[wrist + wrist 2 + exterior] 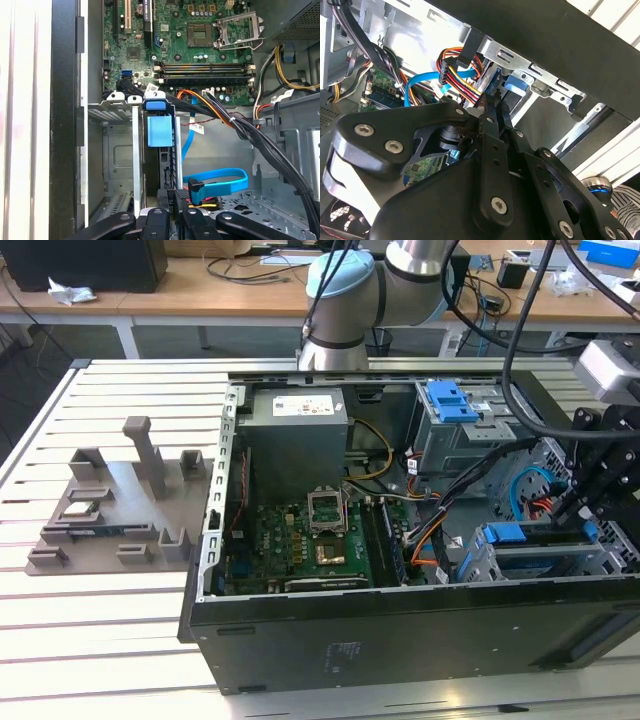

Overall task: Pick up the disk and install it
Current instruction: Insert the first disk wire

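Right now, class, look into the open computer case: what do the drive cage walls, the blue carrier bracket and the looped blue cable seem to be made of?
The drive cage looks like bare sheet metal: dull grey, folded edges, punched slots. The carrier bracket looks like moulded plastic: even matte blue, rounded corners. The cable seems a flexible plastic-sheathed ribbon: flat, glossy blue, bent into a loop.

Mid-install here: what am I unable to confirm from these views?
- Disk body and label: the first wrist view sees it edge-on, behind its blue bracket; the drive cage rails hide the rest.
- How deep the disk sits: in the second wrist view, the end effector linkage and the cables block the slot.
- Far end of the case: in the exterior view, it runs off the right edge.
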Motion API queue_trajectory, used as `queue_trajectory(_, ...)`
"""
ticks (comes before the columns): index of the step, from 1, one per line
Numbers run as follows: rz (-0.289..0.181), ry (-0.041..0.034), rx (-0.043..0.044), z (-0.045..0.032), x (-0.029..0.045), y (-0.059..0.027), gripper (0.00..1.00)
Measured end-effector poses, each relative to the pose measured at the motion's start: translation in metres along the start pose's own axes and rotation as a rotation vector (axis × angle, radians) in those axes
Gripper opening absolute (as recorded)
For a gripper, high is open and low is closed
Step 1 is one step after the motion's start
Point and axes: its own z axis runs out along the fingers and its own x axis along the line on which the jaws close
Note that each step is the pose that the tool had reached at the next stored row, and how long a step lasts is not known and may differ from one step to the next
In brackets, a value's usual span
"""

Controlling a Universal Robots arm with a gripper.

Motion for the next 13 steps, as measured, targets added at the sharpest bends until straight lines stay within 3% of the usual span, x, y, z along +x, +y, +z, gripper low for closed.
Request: queue_trajectory(13,0.000,-0.0016,-0.0001,0.0016,-0.0002,0.0001,0.17)
